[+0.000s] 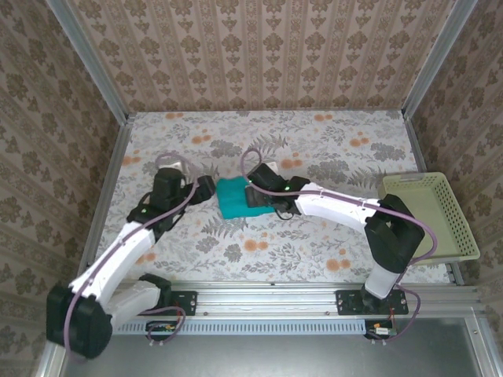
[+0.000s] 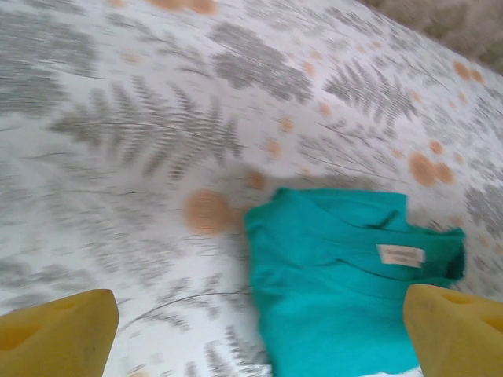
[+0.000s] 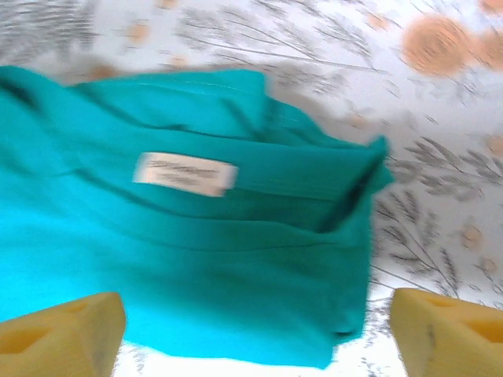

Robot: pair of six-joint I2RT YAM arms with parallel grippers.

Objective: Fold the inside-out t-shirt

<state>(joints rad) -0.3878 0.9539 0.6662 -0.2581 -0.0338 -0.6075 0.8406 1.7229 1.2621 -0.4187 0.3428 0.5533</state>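
Teal t-shirt [image 1: 234,200] lay in a small folded bundle on the flowered table [image 1: 330,145], between the two hands. The left hand [image 1: 204,187] sat just beside its left edge, with its yellow fingers [image 2: 55,330] wide apart and nothing in them. The right hand [image 1: 263,191] hung over the bundle, its fingers apart too, holding nothing. The cloth looked soft, light and floppy, so it would likely sag and fall open if lifted by one spot. A good place to pinch would be a thick folded edge near the white label [image 3: 185,174].
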